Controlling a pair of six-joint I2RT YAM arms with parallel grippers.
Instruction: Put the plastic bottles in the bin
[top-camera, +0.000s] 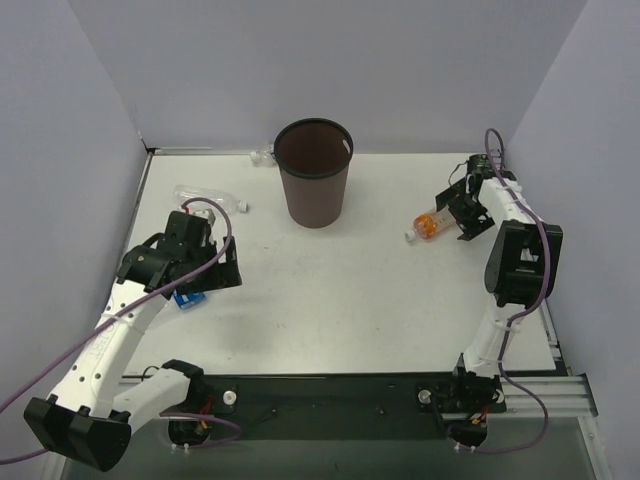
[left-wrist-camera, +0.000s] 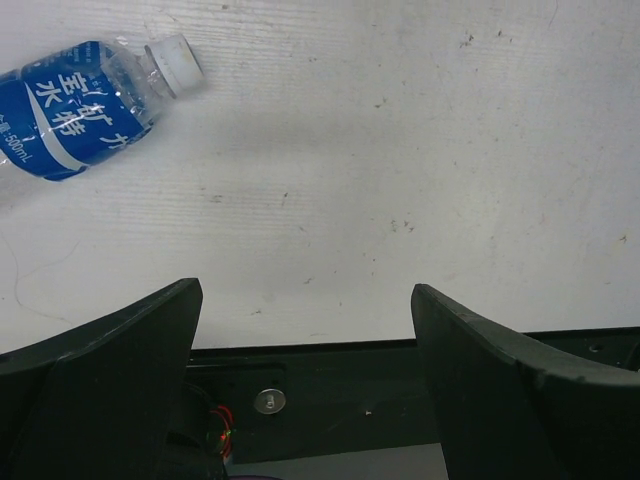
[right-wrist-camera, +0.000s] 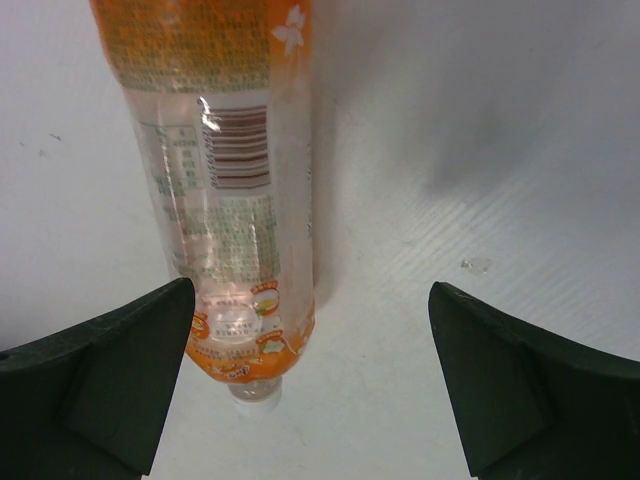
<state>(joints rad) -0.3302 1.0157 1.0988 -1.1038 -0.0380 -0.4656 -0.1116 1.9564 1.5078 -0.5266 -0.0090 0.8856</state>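
Big white table (top-camera: 350, 300) w/ 4 bottles lying on it. None in the bin yet, as far as I can see. The brown bin (top-camera: 315, 205) stands up at the back, in the middle.

R gripper (right-wrist-camera: 311, 290) is wide open & holds nothing. The orange bottle (right-wrist-camera: 235, 200) lies on its side btw the jaws, closer to one finger. L gripper (left-wrist-camera: 305, 300) is also wide open & empty. The blue bottle (left-wrist-camera: 85, 105) is off to one side of it, not btw the jaws. One clear bottle (top-camera: 205, 197) lies at the left, and another clear bottle (top-camera: 263, 157) lies just behind the bin.

Step, I think: R arm is set to grab the orange one. Next it needs to go down, get the bottle in the middle, squeeze, lift, carry it over the bin & let go.
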